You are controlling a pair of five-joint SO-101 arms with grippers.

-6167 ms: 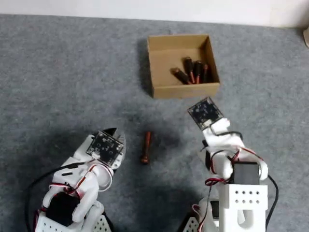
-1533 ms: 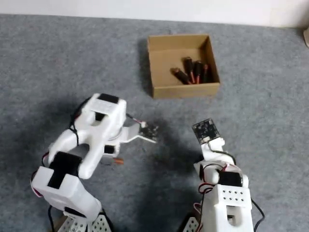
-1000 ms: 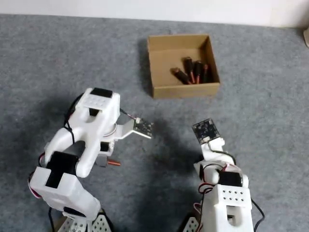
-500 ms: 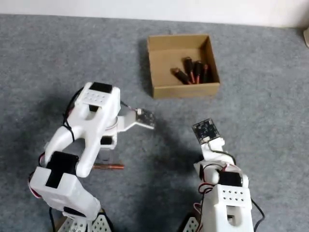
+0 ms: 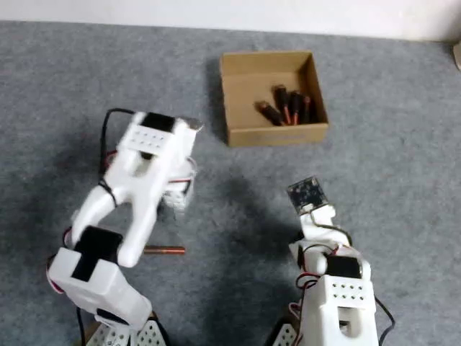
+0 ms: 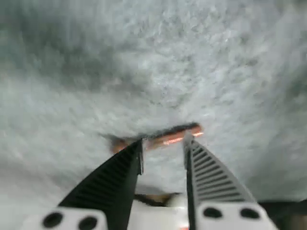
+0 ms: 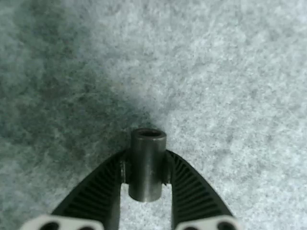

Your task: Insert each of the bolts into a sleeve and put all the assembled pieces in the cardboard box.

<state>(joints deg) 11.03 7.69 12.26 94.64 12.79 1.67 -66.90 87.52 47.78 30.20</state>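
- Locate bolt [image 5: 164, 250] flat on carpet [image 5: 72, 86], lower left of high view; moved there from centre, released
- Note left gripper [image 6: 163, 143] spread open, drawn back above bolt; re-grasp likely needed
- Note right gripper [image 7: 146, 167] clamped on upright sleeve [image 7: 147, 143], lower right
- Cardboard box [image 5: 274, 135] upper centre, well apart

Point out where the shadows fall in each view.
High view: the cardboard box darkens the mat on its left side. Left wrist view: a dark band runs along the bolt beyond the left gripper. Right wrist view: shade covers part of the mat beyond the sleeve in the right gripper.
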